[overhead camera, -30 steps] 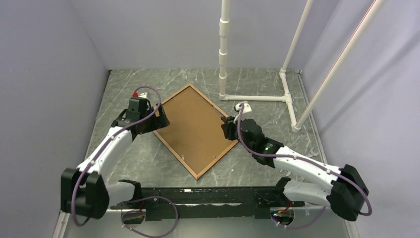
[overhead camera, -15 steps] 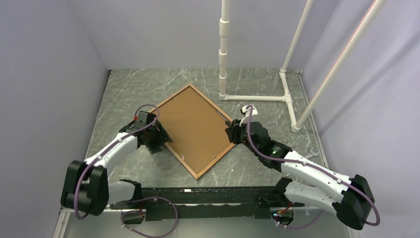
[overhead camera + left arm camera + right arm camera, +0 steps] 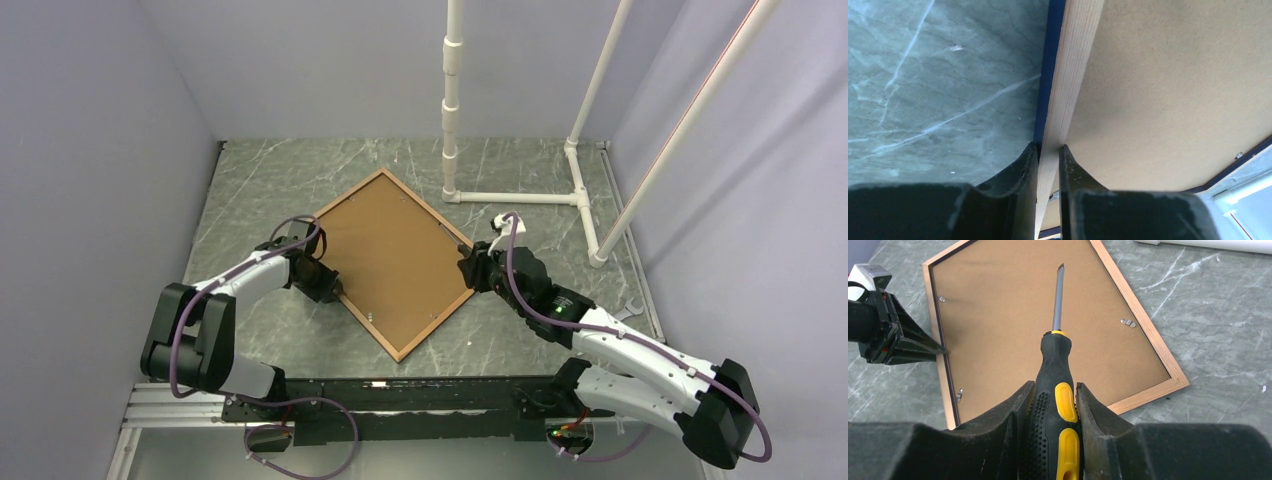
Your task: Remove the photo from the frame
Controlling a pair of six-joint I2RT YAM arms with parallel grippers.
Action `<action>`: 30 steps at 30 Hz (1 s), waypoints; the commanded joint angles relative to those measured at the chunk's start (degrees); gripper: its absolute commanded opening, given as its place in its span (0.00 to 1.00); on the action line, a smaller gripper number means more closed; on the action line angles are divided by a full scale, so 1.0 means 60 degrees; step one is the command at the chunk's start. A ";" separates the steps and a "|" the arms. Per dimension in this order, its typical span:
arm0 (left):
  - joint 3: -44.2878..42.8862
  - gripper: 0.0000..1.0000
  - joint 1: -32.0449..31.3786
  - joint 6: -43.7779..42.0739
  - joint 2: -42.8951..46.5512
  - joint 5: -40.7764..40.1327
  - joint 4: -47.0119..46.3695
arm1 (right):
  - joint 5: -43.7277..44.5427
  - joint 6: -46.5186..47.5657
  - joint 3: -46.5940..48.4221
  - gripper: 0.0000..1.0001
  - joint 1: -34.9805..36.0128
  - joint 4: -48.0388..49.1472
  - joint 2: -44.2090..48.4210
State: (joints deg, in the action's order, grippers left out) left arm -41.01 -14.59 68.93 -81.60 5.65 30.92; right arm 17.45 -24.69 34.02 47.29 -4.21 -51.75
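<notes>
There is one brown-backed frame [image 3: 998, 315] and one screwdriver [image 3: 1058, 390]. Three small metal clips [image 3: 1128, 322] show in the right wrist view. Two grippers are present, the left gripper [image 3: 1049, 150] and the right gripper [image 3: 1055, 390], plus one white pipe stand [image 3: 452, 100].

Grey-green marble tabletop [image 3: 260, 180]; lavender walls [image 3: 100, 120] L/R/back; white PVC pipe stand [image 3: 452, 100]
</notes>
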 commanded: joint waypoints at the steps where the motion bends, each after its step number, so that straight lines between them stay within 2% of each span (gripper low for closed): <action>1: 0.0295 0.07 -0.0030 0.1197 -0.0217 -0.0306 0.0278 | 0.0405 -0.0303 0.0069 0.00 -0.0020 0.0134 0.0058; 2: 0.0335 0.00 -0.0029 0.1313 -0.0214 -0.0454 0.0419 | 0.0748 -0.0567 0.0141 0.00 -0.0028 -0.0093 0.0004; 4: 0.0650 0.00 -0.0029 0.1702 0.0052 -0.0700 0.0561 | 0.1443 -0.1027 0.0369 0.00 -0.0078 -0.0702 -0.0184; 8: 0.1688 0.00 -0.0059 0.2691 0.1592 -0.1321 0.1012 | 0.2409 -0.1806 0.0816 0.00 -0.0164 -0.2156 -0.0699; 14: 0.3744 0.00 -0.0072 0.4777 0.5173 -0.1628 0.1022 | 0.2231 -0.1967 0.0636 0.00 -0.0337 -0.2938 -0.0555; 18: 0.3940 0.02 -0.0066 0.4547 0.6504 -0.1626 0.0888 | 0.1652 -0.1525 0.0309 0.00 -0.0343 -0.2742 -0.0300; 19: 0.3775 0.11 -0.0069 0.4217 0.6639 -0.1613 0.0942 | 0.1479 -0.1388 0.0257 0.00 -0.0351 -0.2672 -0.0259; 22: 0.2916 0.56 -0.0072 0.2888 0.6560 -0.1680 0.1702 | 0.1075 -0.0913 0.0301 0.00 -0.0351 -0.2515 -0.0333; 23: 0.2656 0.68 -0.0077 0.2420 0.6524 -0.1726 0.1944 | 0.0983 -0.0784 0.0363 0.00 -0.0363 -0.2495 -0.0443; 25: 0.2129 0.77 -0.0086 0.1553 0.6469 -0.1761 0.2322 | 0.1085 -0.0795 0.0473 0.00 -0.0365 -0.2589 -0.0573; 30: 0.1412 0.76 -0.0234 -0.0957 0.6714 -0.1079 0.1677 | 0.1259 -0.0840 0.0458 0.00 -0.0397 -0.2437 -0.0415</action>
State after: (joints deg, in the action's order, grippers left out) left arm -28.40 -15.20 75.85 -42.44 -3.01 41.50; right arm 24.40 -30.87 35.66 45.28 -21.17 -55.29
